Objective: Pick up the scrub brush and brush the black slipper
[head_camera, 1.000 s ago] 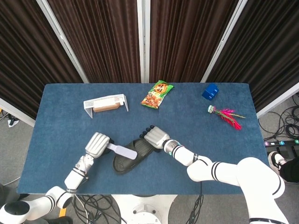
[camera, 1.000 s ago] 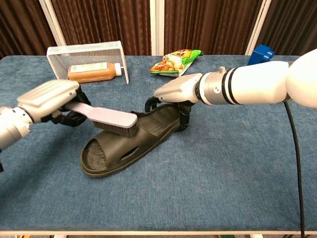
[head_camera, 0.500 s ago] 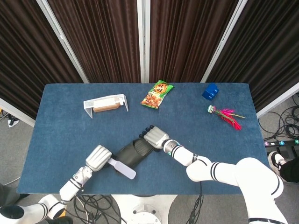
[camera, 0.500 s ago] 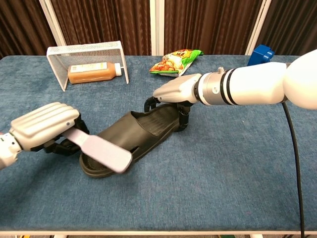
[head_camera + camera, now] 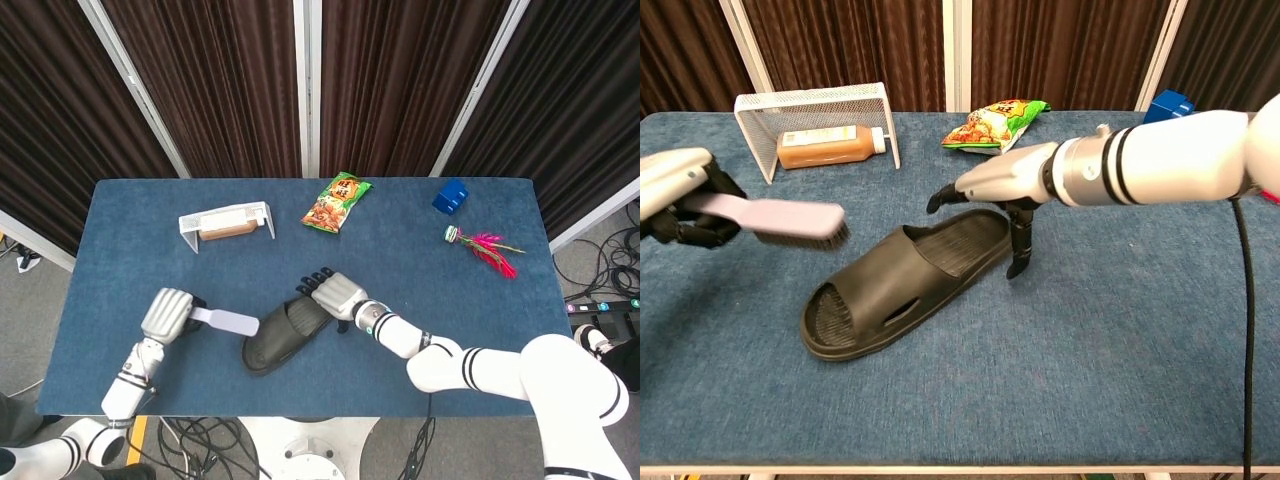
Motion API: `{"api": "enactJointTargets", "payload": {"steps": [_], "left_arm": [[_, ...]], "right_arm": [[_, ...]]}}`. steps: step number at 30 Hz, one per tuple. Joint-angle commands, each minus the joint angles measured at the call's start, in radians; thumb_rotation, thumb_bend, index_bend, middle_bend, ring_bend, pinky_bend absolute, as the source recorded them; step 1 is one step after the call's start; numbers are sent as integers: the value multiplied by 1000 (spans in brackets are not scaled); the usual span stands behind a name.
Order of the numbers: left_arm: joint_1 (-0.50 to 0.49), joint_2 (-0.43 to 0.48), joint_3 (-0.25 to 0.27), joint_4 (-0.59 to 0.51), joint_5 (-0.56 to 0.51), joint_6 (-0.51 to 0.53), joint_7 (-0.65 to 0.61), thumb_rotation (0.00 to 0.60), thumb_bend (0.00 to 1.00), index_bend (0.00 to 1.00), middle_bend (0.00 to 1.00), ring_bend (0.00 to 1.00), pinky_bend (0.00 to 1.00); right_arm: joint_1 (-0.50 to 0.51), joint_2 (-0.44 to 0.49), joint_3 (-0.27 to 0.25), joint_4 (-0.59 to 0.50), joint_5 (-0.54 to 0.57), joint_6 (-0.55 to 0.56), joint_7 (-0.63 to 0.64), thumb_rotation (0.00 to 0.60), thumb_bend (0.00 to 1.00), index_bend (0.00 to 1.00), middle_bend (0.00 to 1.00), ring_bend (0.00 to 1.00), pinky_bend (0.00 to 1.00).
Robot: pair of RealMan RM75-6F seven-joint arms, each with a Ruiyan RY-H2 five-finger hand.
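The black slipper (image 5: 278, 339) (image 5: 895, 290) lies at the table's front middle, toe toward the front left. My left hand (image 5: 166, 313) (image 5: 668, 188) grips the handle of the lilac scrub brush (image 5: 226, 322) (image 5: 792, 217), bristles down. It holds the brush in the air to the left of the slipper, clear of it. My right hand (image 5: 335, 295) (image 5: 1002, 182) hovers over the slipper's heel end with fingers spread and holds nothing. One of its fingertips (image 5: 1018, 266) points down beside the heel.
A white wire basket (image 5: 262, 212) (image 5: 818, 100) holding a brown bottle (image 5: 828, 144) stands at the back left. A snack bag (image 5: 337, 202) (image 5: 1000, 122) lies at the back middle. A blue box (image 5: 450, 195) (image 5: 1170, 103) and a pink feather toy (image 5: 484, 246) sit at the back right.
My left hand drew the brush off the slipper's toe, then swung it left and up, clear of the slipper. My right hand lifted off the heel end.
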Motion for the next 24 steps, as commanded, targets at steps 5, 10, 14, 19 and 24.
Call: {"api": "enactJointTargets", "payload": {"steps": [5, 10, 14, 19, 24], "left_arm": [[-14, -10, -84, 54, -169, -171, 131, 388, 542, 682, 739, 708, 865], [-9, 5, -96, 13, -194, -174, 198, 226, 461, 460, 546, 515, 746], [-8, 43, -85, -62, -213, -208, 265, 184, 295, 275, 344, 316, 516], [-5, 88, -69, -152, -233, -231, 348, 184, 130, 194, 198, 187, 407], [-4, 116, -64, -200, -260, -240, 417, 182, 18, 142, 104, 93, 310]], "right_arm": [[-98, 202, 9, -192, -62, 166, 34, 600, 0, 0, 0, 0, 0], [-191, 365, 6, -302, -142, 260, 105, 600, 0, 0, 0, 0, 0], [-262, 463, -3, -355, -213, 313, 181, 600, 0, 0, 0, 0, 0], [-348, 546, -29, -378, -298, 372, 262, 600, 0, 0, 0, 0, 0], [-427, 585, -48, -362, -355, 416, 355, 600, 0, 0, 0, 0, 0]]}}
